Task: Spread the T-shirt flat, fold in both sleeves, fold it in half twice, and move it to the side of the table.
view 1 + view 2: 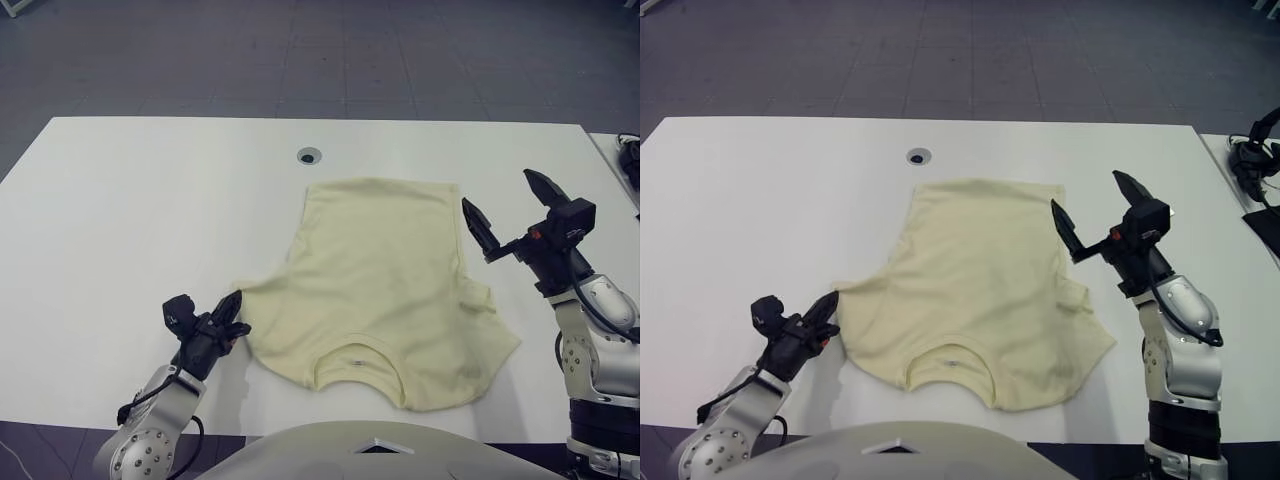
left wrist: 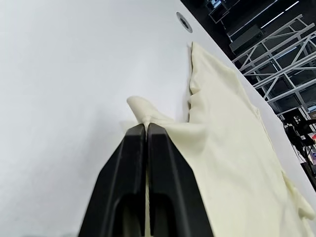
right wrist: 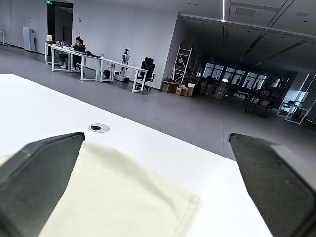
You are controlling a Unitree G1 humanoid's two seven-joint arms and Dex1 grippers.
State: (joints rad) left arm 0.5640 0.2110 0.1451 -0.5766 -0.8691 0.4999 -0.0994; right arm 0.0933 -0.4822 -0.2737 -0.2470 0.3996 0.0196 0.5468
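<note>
A pale yellow T-shirt [image 1: 380,285] lies on the white table [image 1: 120,240], collar toward me and hem toward the far edge. Its left sleeve [image 2: 148,114] is pulled out to a point, and my left gripper [image 1: 232,318] is shut on that sleeve tip near the table's front edge. The right sleeve [image 1: 480,305] lies bunched against the body. My right gripper [image 1: 508,207] hangs open above the shirt's right side, clear of the fabric; in the right wrist view its fingertips [image 3: 39,163] frame the shirt's far hem corner [image 3: 148,197].
A round cable grommet [image 1: 309,155] sits in the table just beyond the hem. A black cable bundle [image 1: 1250,155] lies on a neighbouring table at the far right. Bare tabletop stretches wide to the left of the shirt.
</note>
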